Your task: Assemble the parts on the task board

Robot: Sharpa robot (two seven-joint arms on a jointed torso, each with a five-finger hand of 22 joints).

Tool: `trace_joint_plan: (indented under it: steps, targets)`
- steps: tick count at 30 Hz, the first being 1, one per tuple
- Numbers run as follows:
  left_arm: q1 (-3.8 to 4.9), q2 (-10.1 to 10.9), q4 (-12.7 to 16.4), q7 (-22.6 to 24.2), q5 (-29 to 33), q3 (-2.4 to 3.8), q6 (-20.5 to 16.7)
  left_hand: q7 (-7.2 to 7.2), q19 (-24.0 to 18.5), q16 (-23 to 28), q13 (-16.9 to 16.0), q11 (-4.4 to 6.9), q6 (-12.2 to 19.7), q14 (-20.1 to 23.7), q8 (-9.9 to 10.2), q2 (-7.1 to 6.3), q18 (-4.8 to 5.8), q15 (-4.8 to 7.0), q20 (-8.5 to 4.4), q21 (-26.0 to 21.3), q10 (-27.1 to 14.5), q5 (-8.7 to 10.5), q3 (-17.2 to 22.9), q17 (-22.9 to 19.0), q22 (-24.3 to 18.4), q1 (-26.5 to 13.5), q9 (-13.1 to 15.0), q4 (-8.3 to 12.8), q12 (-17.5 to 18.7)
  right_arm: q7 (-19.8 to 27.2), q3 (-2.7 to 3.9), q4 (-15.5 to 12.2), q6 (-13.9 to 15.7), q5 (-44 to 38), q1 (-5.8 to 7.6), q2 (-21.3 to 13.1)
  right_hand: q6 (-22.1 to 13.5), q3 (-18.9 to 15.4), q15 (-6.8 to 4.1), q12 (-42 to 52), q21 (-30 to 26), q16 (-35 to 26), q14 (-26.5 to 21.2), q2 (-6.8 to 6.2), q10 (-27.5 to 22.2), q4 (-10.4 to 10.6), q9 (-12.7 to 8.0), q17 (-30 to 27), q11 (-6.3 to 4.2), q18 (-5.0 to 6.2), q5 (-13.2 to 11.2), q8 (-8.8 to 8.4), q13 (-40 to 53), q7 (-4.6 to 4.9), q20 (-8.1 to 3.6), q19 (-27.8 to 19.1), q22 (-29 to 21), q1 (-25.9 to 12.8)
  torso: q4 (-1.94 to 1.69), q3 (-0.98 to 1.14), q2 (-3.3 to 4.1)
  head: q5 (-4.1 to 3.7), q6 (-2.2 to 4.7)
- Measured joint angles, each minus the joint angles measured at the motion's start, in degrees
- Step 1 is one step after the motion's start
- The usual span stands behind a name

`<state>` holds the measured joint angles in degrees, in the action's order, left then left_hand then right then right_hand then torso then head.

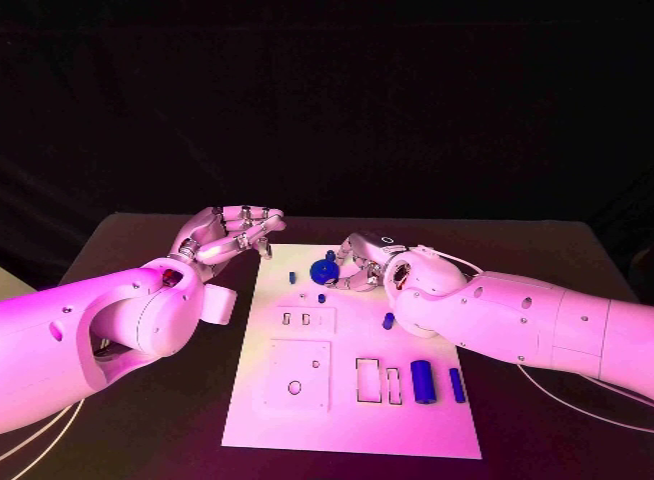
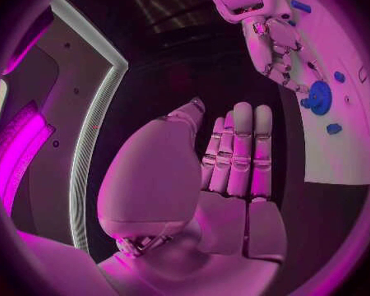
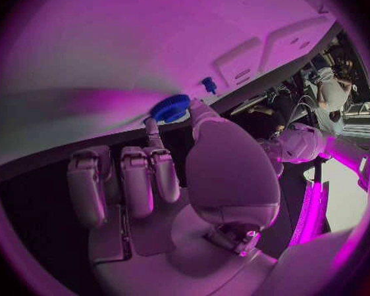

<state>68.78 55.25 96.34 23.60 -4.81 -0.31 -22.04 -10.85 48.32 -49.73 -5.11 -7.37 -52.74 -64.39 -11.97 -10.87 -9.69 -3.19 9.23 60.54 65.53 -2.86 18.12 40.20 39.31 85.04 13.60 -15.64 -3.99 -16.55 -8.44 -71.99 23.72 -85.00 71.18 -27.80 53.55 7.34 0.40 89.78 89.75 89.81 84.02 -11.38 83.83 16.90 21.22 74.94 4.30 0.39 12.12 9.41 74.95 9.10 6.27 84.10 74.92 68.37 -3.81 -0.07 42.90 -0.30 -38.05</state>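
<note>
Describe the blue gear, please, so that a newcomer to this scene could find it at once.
Start at the white task board in the middle of the black table and go to its far end, where the right hand reaches in. The gear sits at that hand's fingertips. It is round, toothed and the widest blue part; the other blue parts near it are small pegs.

A robotics lab or test cell: a black table (image 1: 558, 250) in the frame's middle stands against black drapes filling the upper half, a white task board (image 1: 356, 420) with cut-out slots lies at its centre, and coloured stage-like lighting washes everything.
</note>
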Motion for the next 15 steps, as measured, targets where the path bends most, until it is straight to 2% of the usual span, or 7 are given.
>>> trace_joint_plan:
  steps: [7,13,15]
  targets:
    - [0.0,0.07,0.01,0.0,0.0,0.0,0.0,0.0,0.0,0.0,0.0,0.0,0.0,0.0,0.0,0.0,0.0,0.0,0.0,-0.01,0.0,0.0,0.0,0.0,0.0,0.0,0.0,0.0,0.0,0.0,-0.02,-1.86,0.67,0.12,0.02,-1.91,0.29,0.0,0.0,0.0,0.0,0.0,0.0,0.0,0.0,0.0,0.0,-0.01,0.0,0.0,0.31,0.0,0.0,-0.28,0.0,0.0,-0.01,0.0,-0.08,0.02,0.01,-0.02,-0.06]
    - [0.0,0.2,-0.15,0.0,-0.01,0.0,-0.01,0.0,0.0,0.0,0.0,0.0,0.0,0.0,0.0,0.0,0.0,0.0,0.0,-0.01,0.0,0.0,0.0,0.0,-0.01,0.0,0.0,0.0,0.0,0.52,0.4,-5.66,3.95,0.51,0.32,-6.87,0.29,0.36,0.0,0.0,0.0,0.0,0.0,0.01,0.0,-0.33,0.0,-0.01,0.0,0.0,0.87,0.0,-0.01,-0.28,0.0,0.0,-0.01,0.01,0.03,0.02,-0.04,0.07,0.07]
    - [0.0,0.2,-0.31,0.0,-0.01,0.0,-0.01,0.0,0.0,0.0,0.0,0.0,0.0,0.0,0.0,0.0,0.0,0.0,0.0,-0.01,0.0,0.0,0.0,0.0,-0.01,0.0,0.0,0.0,0.0,1.28,0.62,-7.09,5.11,1.27,0.89,-9.05,0.53,0.91,0.0,0.0,0.0,0.0,0.0,0.54,0.0,-0.25,0.06,-0.01,0.0,0.0,0.87,0.0,-0.01,-0.52,0.0,0.0,-0.01,0.59,0.12,0.02,-0.1,0.1,0.15]
